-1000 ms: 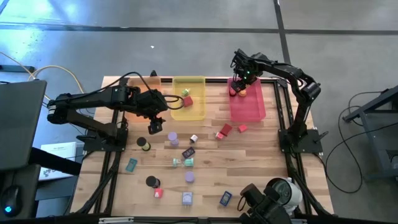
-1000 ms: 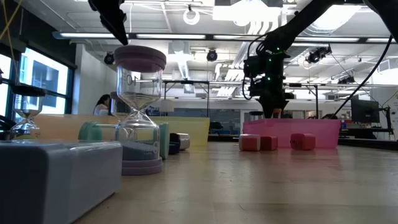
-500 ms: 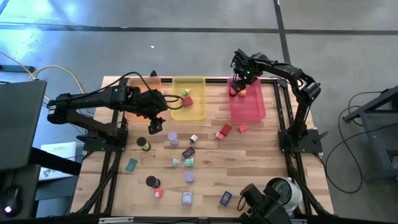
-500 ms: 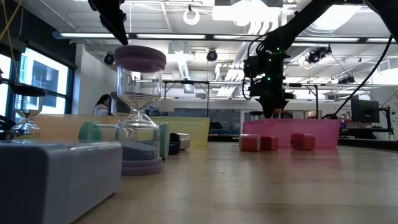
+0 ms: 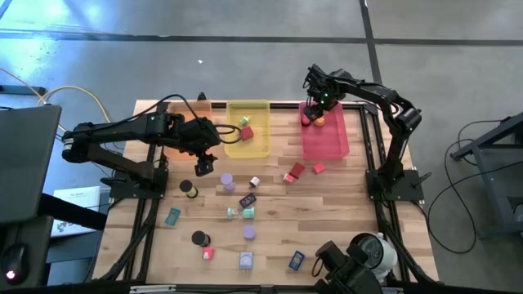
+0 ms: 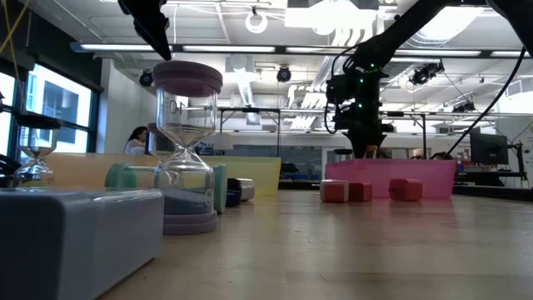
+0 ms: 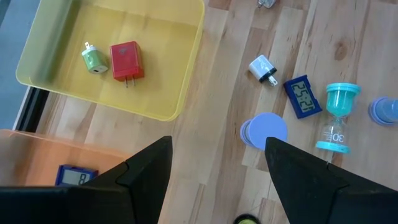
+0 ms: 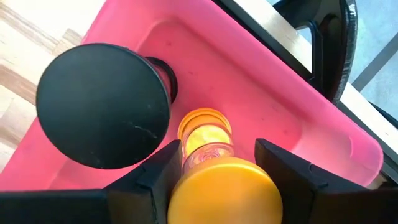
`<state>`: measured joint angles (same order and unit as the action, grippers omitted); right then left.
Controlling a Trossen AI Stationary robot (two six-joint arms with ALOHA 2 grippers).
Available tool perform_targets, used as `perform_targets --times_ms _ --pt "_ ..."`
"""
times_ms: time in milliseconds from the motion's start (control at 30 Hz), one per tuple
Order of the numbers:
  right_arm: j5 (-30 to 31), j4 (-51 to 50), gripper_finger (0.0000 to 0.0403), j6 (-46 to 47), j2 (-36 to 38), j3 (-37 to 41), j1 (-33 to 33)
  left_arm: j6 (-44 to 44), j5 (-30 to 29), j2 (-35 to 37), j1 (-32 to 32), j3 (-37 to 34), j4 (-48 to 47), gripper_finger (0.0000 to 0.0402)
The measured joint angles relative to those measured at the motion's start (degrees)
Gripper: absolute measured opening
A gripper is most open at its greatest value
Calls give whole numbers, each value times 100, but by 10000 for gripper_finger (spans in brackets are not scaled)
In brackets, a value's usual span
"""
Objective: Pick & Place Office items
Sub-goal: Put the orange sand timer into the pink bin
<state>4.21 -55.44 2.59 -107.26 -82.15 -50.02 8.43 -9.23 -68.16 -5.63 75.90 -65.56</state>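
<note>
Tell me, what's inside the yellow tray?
Inside the yellow tray lie two small plugs: a green plug and a red plug, side by side. The left wrist view shows most of its floor; one corner falls outside that picture.

Bright overhead ceiling lights (image 6: 350,23) glare in the low view, whose nearest objects look perhaps blurred.

Cut off by the frame edge in the left wrist view: blue digital clock (image 7: 76,177) in the orange tray (image 7: 37,155); beside the yellow hourglass (image 8: 214,168) in the right wrist view: black hourglass (image 8: 102,106); too small to identify from above: scattered pieces.
</note>
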Motion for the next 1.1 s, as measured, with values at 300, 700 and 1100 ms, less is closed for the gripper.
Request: perform_targets --times_ms 300,700,1100 --pt "-245 -4 204 -24 0 -2 -2 20 0 0 0 0 0 250" --pt "-290 -29 206 -22 0 -2 -2 15 0 0 2 0 0 250" --pt "-315 -68 206 -31 0 -2 -2 13 17 0 1 -1 -2 250"
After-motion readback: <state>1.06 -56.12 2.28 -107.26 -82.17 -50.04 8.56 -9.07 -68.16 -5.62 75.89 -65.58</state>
